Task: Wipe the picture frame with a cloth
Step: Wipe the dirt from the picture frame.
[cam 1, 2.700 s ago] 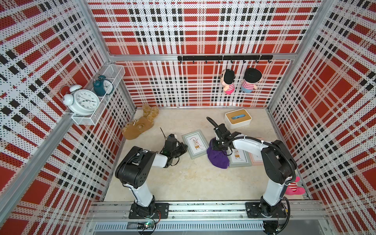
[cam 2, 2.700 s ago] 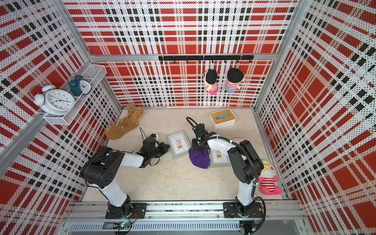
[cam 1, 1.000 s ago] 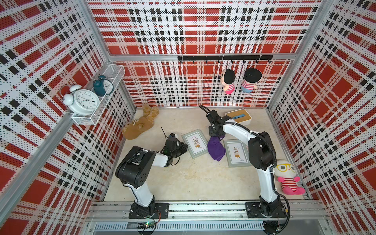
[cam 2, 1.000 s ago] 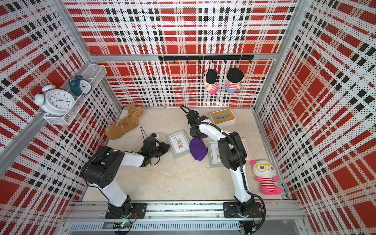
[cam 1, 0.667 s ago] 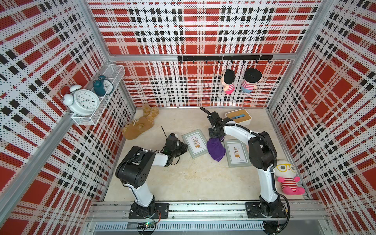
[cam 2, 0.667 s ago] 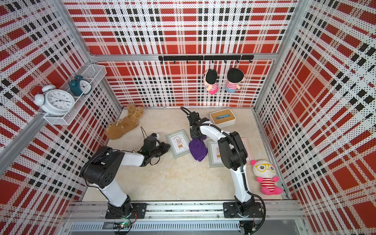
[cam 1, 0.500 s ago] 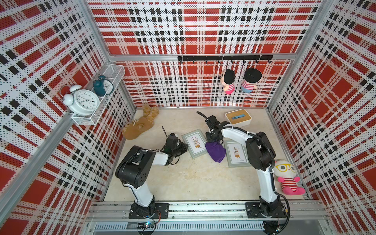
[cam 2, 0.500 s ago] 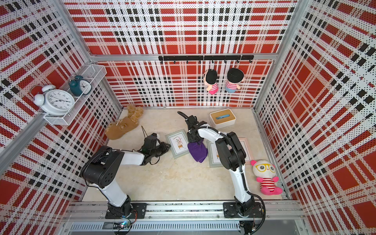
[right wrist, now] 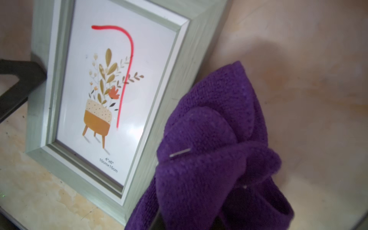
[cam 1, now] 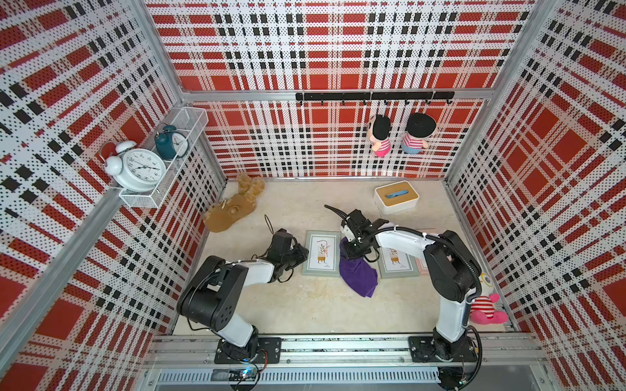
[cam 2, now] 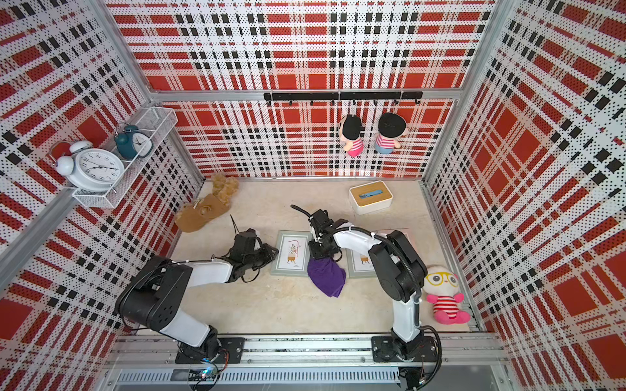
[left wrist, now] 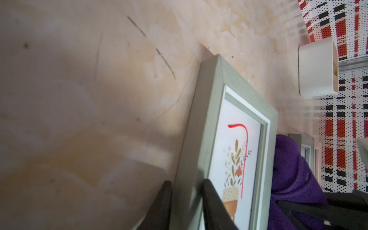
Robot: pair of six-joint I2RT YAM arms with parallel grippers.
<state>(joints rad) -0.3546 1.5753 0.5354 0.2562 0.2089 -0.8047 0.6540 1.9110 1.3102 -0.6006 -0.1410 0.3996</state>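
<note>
The left claw (cam 1: 301,253) lies low over the table (cam 1: 305,304). Its two fingers (left wrist: 211,203) stand a little apart, loosely straddling the near side rail of the picture frame (cam 1: 321,252) without a clear squeeze on it. The frame lies flat straight ahead of this claw, and a red line (right wrist: 127,65) runs across its glass. Just past the frame's far side, the right claw (cam 1: 355,248) is clamped tight on a bunched part of the purple cloth (cam 1: 359,276). The cloth trails from its tips onto the table, toward the arm bases. A second frame (cam 1: 396,265) lies just beside this claw on its other side.
</note>
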